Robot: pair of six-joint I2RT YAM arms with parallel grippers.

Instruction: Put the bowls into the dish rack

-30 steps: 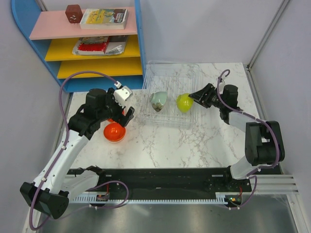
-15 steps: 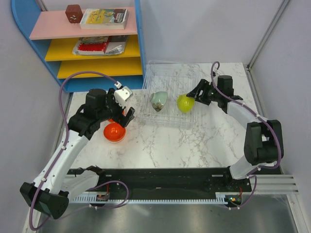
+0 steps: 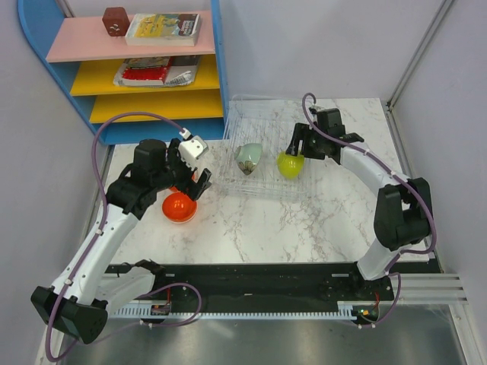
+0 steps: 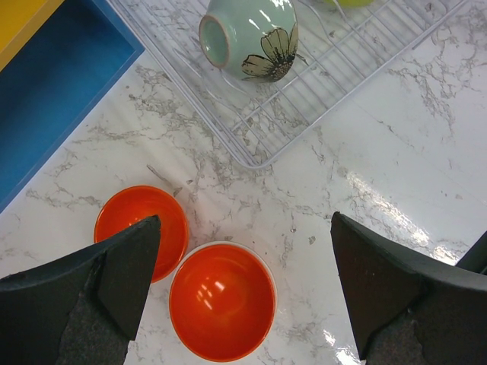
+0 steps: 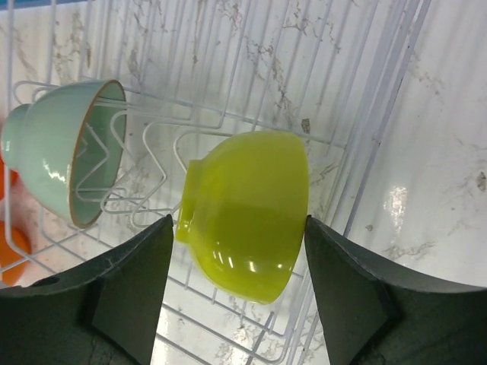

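Observation:
The dish rack (image 3: 259,108) of thin wire stands at the back middle of the marble table. A pale green flowered bowl (image 3: 249,158) (image 4: 249,34) (image 5: 65,156) and a yellow-green bowl (image 3: 290,163) (image 5: 247,213) lie on their sides in it. My right gripper (image 3: 296,146) (image 5: 237,224) is open just above the yellow-green bowl, one finger on either side of it, not pinching it. Two orange bowls (image 4: 221,300) (image 4: 141,228) stand upright on the table left of the rack. Over them hovers my left gripper (image 3: 194,181) (image 4: 245,228), wide open and holding nothing.
A blue shelf unit (image 3: 137,68) with pink and yellow boards stands at the back left; its base (image 4: 61,84) is close to the rack's left corner and the orange bowls. On it are a book (image 3: 163,29) and a brown cube (image 3: 115,20). Grey walls close in the table.
My right gripper has turned at the yellow-green bowl, its jaws spreading wider. The bowl stays in the rack. The left arm has not moved.

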